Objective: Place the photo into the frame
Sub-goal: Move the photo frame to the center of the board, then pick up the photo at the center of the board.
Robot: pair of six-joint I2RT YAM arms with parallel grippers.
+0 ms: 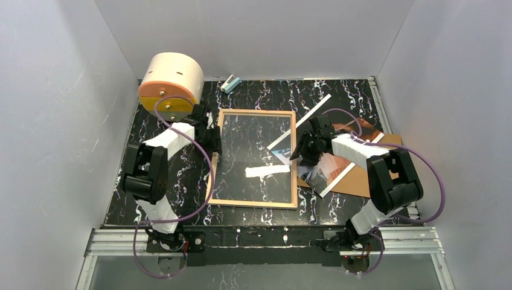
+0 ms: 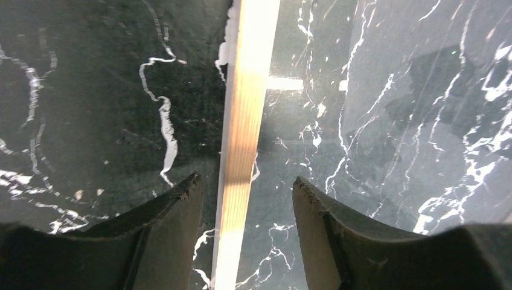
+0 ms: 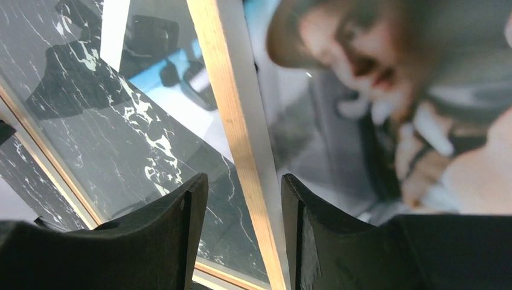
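Top external: frame [image 1: 256, 111] lies flat mid-table [image 1: 181, 199], black marble showing through its glass. One arm at each side of it.

Left wrist: left tool [image 2: 247, 199] sits astride the frame's left rim, one finger outside on the marble side, the other over the glass. Clear gaps between both fingers and the wood. Released, gripping nothing.

Right wrist: right tool [image 3: 244, 187] astride the right rim the same way. Wide gap on the glass side; the outer finger is very near the rim's pale edge, and contact can't be judged. Jaws apart, not clamped on the rim.

Photo [image 1: 335, 172] lies right of the frame under the right arm, set at an angle and printed side up, a face visible in the right wrist view. Its near corner shows blue through the glass, so it reaches under the frame's right edge. Not in the frame yet.

Brown board [image 1: 368, 181] beneath the photo, sticking out to the right.

Back-left corner: cream drum [image 1: 172, 78] with orange face. Small mint object [image 1: 230, 83] beside it at the back edge.
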